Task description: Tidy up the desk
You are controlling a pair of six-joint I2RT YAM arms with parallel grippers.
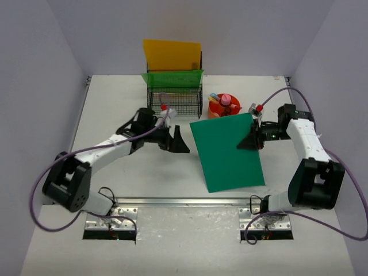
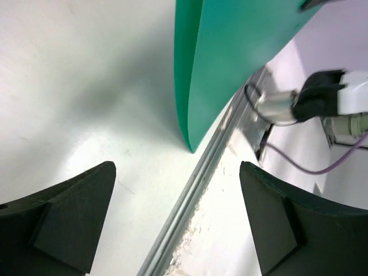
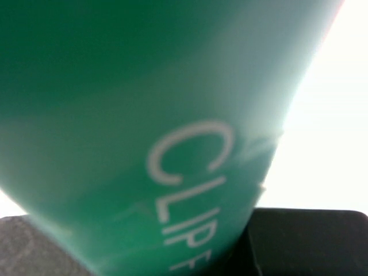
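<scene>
A dark green clip folder (image 1: 227,152) is tilted up over the middle-right of the white desk (image 1: 144,178). My right gripper (image 1: 251,140) is shut on its right edge. In the right wrist view the folder (image 3: 144,115) with white lettering fills the space between the right gripper's (image 3: 172,241) black fingers. My left gripper (image 1: 174,141) stands open just left of the folder, not touching it. The left wrist view shows the left gripper (image 2: 177,172) with only bare desk and the silver rail (image 2: 190,195) between its fingers, and the folder's corner (image 2: 230,57) ahead.
A black wire-mesh rack (image 1: 172,100) at the back holds a yellow folder (image 1: 172,54) and a light green folder (image 1: 172,77). A round orange tray (image 1: 224,106) with pens sits right of the rack. The silver rail (image 1: 184,201) runs along the near edge.
</scene>
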